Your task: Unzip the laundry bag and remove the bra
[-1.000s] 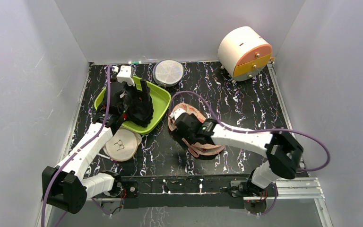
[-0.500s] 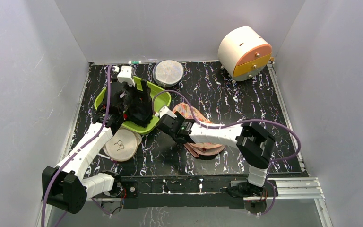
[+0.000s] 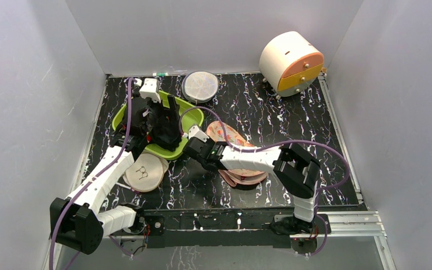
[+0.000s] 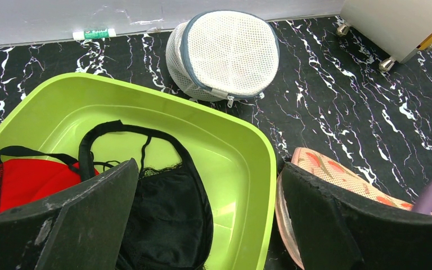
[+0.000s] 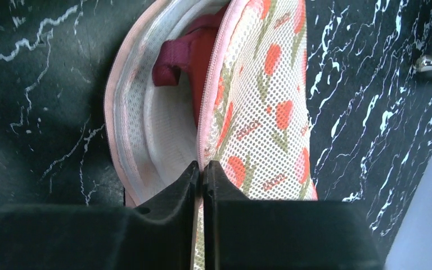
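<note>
1. A bright red garment (image 4: 28, 174) lies in the left end of the green tub (image 4: 242, 140), and a black bra (image 4: 169, 214) sits beside it in the tub's middle.
2. The left tool (image 4: 208, 169) hangs over the tub with its fingers wide apart, gripping nothing.
3. A round cream disc (image 3: 144, 171) lies on the desk (image 3: 259, 107) just near-side of the tub, under the left arm.
4. A round grey-rimmed mesh disc (image 4: 230, 50) stands tilted just beyond the tub's far right corner.
5. The right tool (image 5: 202, 169) is just off the tub's right edge, its fingers pressed together on the zip rim of the laundry bag (image 5: 259, 112). The pull itself cannot be made out.
6. The laundry bag lies on the desk right of the tub and partly unzipped; its tulip-print top flap is lifted off the pale lining.
7. The bra (image 5: 174, 62) is inside the bag – a wine-red fold shows in the gap.
8. A white-and-orange drum (image 3: 289, 59) stands far to the right of the tub.
</note>
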You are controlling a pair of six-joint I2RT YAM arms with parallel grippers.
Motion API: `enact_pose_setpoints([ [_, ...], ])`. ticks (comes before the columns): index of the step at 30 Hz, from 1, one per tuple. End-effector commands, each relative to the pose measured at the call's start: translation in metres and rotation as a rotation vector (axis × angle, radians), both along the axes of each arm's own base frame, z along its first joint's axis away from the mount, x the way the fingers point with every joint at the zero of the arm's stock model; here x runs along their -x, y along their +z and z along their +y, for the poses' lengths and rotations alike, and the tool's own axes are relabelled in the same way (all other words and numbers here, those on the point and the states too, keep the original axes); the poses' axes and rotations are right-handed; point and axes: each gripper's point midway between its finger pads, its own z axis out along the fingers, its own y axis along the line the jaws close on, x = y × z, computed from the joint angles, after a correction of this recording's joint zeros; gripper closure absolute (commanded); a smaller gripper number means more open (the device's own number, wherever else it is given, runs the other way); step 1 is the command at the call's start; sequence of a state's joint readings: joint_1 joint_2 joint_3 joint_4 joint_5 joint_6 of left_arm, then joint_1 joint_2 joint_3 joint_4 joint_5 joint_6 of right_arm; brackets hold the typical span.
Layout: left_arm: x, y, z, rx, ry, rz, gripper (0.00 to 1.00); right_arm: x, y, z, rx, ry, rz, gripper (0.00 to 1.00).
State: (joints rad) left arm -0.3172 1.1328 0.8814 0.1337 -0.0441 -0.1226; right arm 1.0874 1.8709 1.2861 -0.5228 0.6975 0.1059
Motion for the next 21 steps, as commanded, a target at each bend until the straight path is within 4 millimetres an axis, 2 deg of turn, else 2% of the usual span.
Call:
enact_pose_setpoints([
  [1, 0.002, 0.015, 0.002, 0.008, -0.002, -0.051, 0.02, -0.014, 0.058, 0.004, -0.078, -0.042, -0.118, 1.0],
  [6, 0.003, 0.015, -0.001, 0.014, -0.013, -0.051, 0.02, -0.021, 0.082, -0.032, -0.072, -0.107, -0.181, 1.0],
  [10, 0.003, 0.014, 0.0, 0.015, -0.011, -0.05, 0.02, -0.042, 0.09, -0.062, -0.137, -0.184, -0.166, 1.0],
  [15, 0.002, 0.012, -0.001, 0.013, -0.014, -0.043, 0.02, -0.07, 0.108, -0.081, -0.166, -0.214, -0.193, 1.0],
  [21, 0.002, 0.011, -0.003, 0.02, -0.022, -0.04, 0.02, -0.1, 0.107, -0.117, -0.145, -0.334, -0.205, 0.95],
])
